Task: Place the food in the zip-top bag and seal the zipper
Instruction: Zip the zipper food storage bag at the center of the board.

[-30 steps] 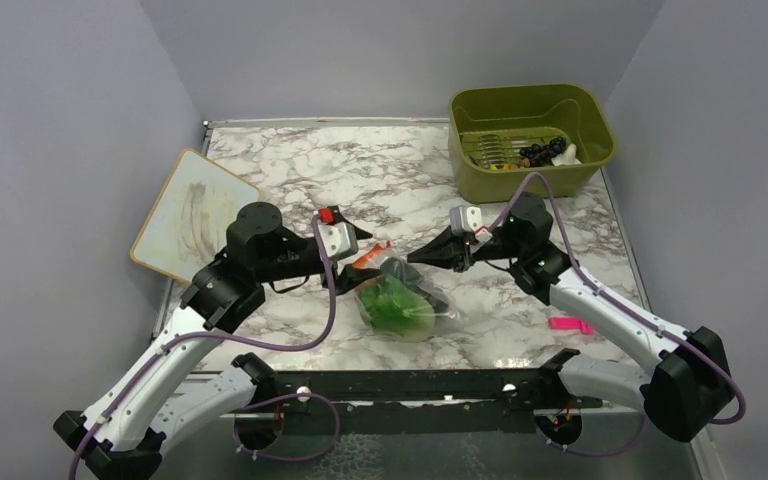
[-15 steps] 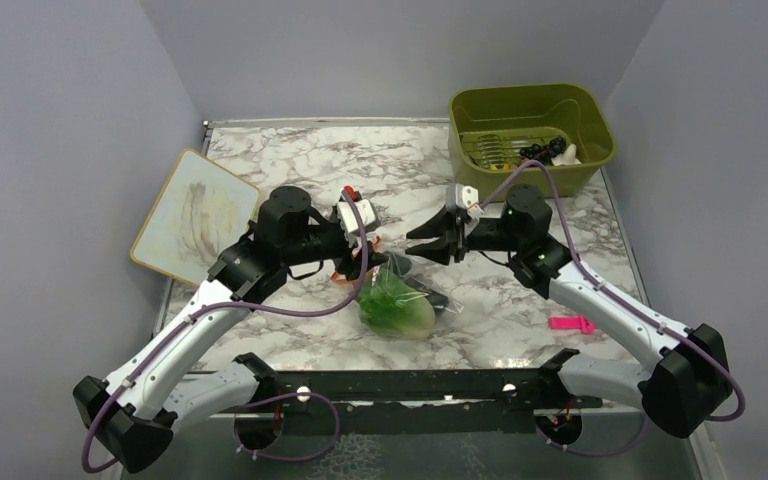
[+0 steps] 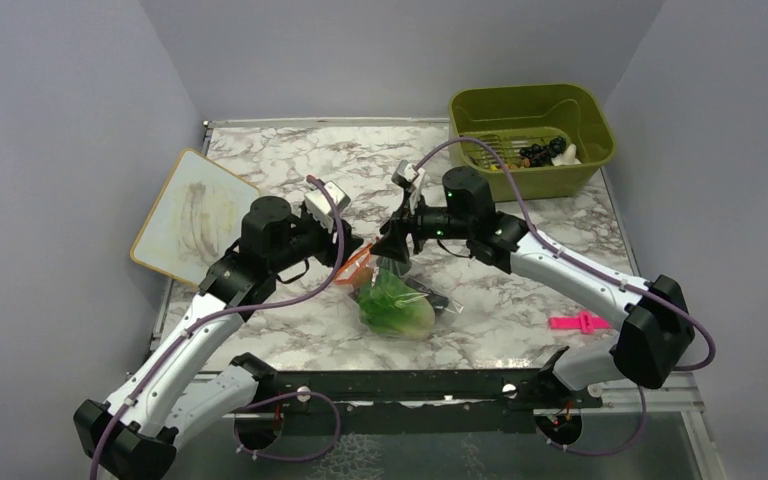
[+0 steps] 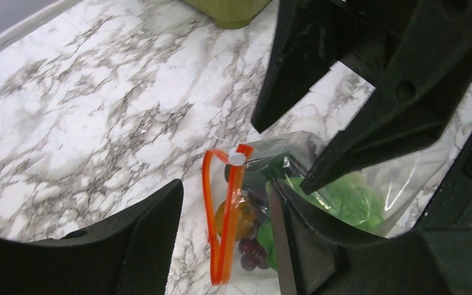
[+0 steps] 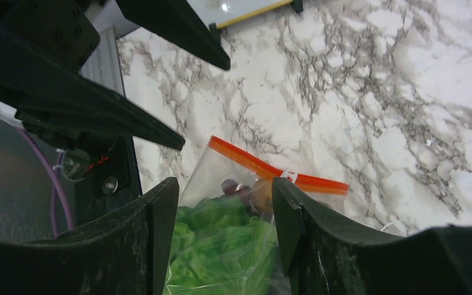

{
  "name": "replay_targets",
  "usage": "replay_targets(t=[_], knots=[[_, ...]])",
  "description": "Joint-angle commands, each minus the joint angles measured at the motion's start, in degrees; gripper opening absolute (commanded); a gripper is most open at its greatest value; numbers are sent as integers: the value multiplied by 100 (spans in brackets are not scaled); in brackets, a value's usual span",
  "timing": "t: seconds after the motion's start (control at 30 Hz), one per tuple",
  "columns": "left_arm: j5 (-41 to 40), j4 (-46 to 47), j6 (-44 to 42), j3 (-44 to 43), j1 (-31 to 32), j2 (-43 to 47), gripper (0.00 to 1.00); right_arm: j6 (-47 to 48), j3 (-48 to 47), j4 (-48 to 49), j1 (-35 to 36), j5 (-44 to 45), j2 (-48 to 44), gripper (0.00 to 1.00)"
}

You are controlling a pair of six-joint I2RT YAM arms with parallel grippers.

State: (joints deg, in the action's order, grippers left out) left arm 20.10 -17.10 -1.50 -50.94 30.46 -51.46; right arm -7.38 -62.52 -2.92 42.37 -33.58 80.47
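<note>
at the near edge the table [image 3: 480,345] lay bare apart from a pink clip [image 3: 572,323] well off to the right. just beyond, mid-table, the zip-top bag [image 3: 430,300] lay flat with the lettuce [image 3: 395,308], grapes [image 4: 250,258] and an orange piece [image 4: 233,215] inside, so loading looked largely done. the zipper [image 4: 224,246] appeared slightly parted near its white slider [image 4: 236,158]; sealing seemed left to do. the left gripper [image 3: 352,252] hovered well above the strip with jaws released, holding nothing, and the right gripper [image 3: 392,250], also spread and empty, hung over the bag, the two crowded close together. farther back, open marble, a board [image 3: 195,213] at the left edge, and the green bin [image 3: 480,180] with small pieces [image 3: 545,152], possibly unbagged food.
</note>
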Motion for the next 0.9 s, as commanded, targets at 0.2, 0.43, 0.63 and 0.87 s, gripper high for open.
replay_targets(t=[0.2, 0.43, 0.63, 0.87], knots=[[-1978, -212, 1515, 360, -184, 266, 50, 402, -490, -876, 336, 1254, 600, 60], [-2044, -492, 1998, 329, -255, 4, 48, 617, -862, -1193, 358, 1405, 869, 58], [-1847, -348, 2292, 547, -302, -74, 48, 589, -1124, -1485, 360, 1625, 942, 57], [-1564, -246, 2648, 803, -438, -143, 48, 731, -945, -1406, 360, 1125, 1094, 46]])
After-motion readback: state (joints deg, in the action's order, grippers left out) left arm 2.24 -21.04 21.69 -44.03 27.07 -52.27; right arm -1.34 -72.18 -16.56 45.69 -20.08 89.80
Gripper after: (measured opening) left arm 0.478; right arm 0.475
